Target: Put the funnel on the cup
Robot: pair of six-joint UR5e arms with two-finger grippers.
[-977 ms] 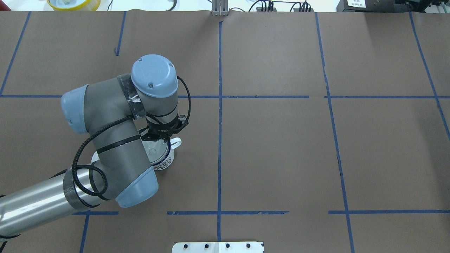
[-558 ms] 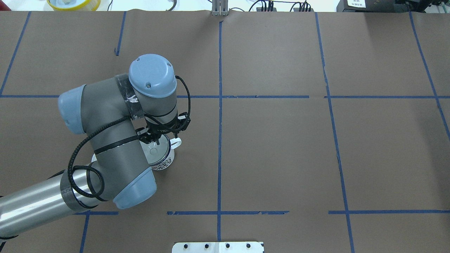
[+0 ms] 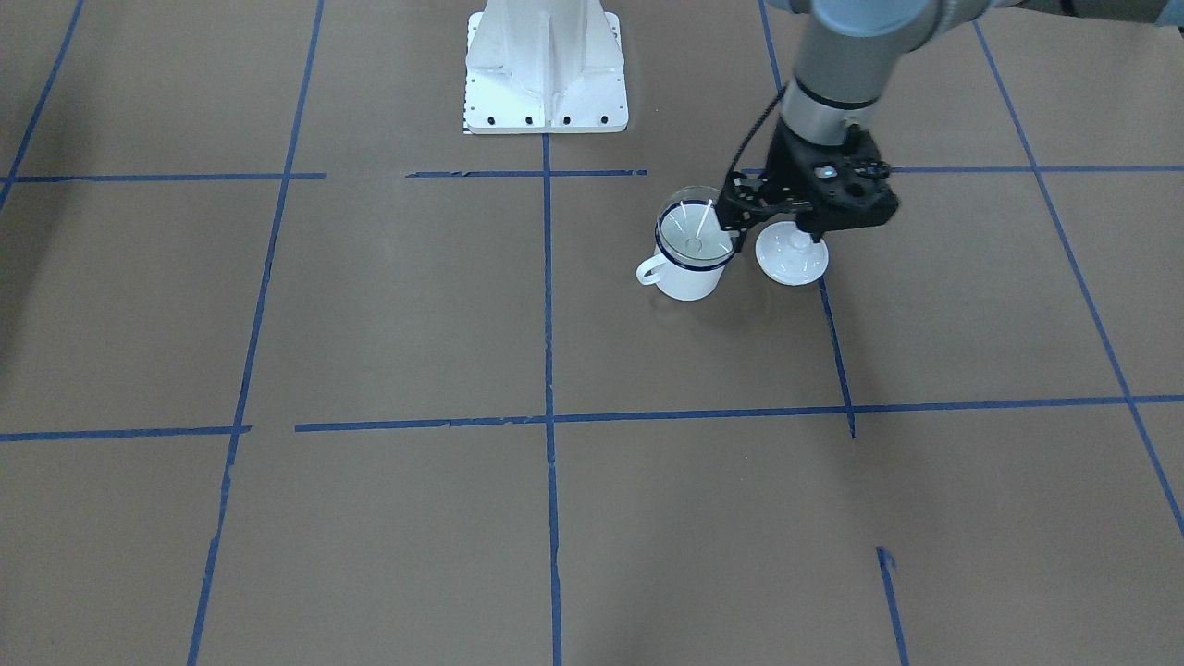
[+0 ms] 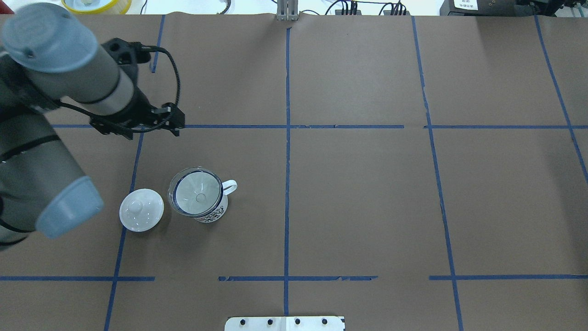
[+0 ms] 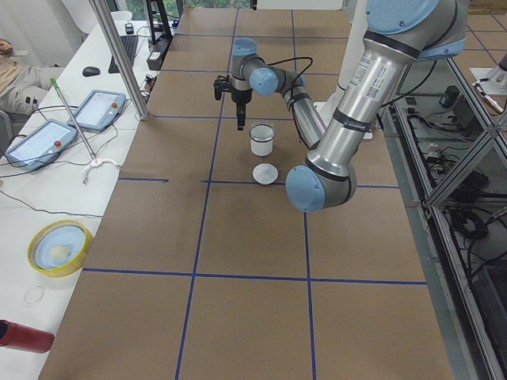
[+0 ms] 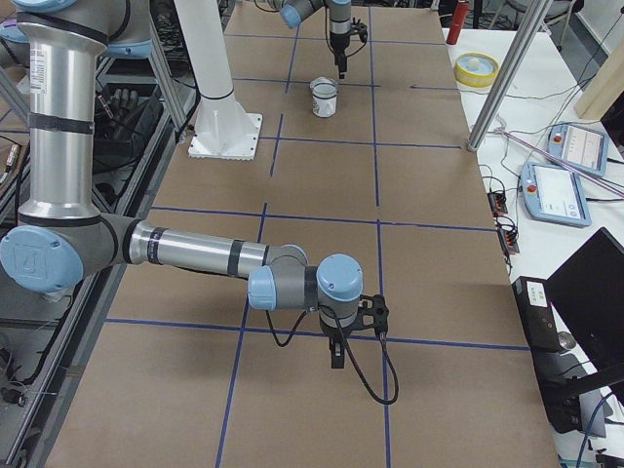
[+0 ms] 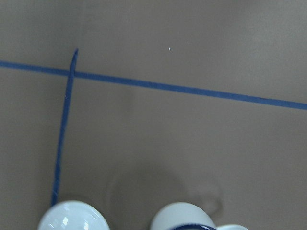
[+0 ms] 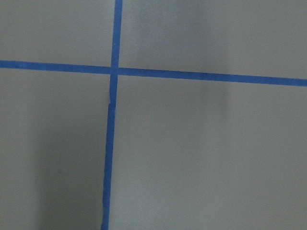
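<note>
Over the table point(image 4: 367, 207), left gripper point(image 3: 775, 227) is hanging raised and clear of the cup point(image 4: 215, 212), jaws standing wide apart, gripping nothing. Right gripper point(image 6: 336, 355) is hovering well apart from the cup, and I can't tell whether it's spread or closed. Cup is standing upright with the white lid point(image 4: 141, 209) lying just beside it, opposite its handle, and the funnel point(image 4: 197, 195) is sitting in the cup's mouth, spout down.

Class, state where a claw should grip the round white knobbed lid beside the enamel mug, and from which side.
The raised central knob of the round white knobbed lid, from straight above: it lies flat, knob up, its rim low against the brown table.
</note>
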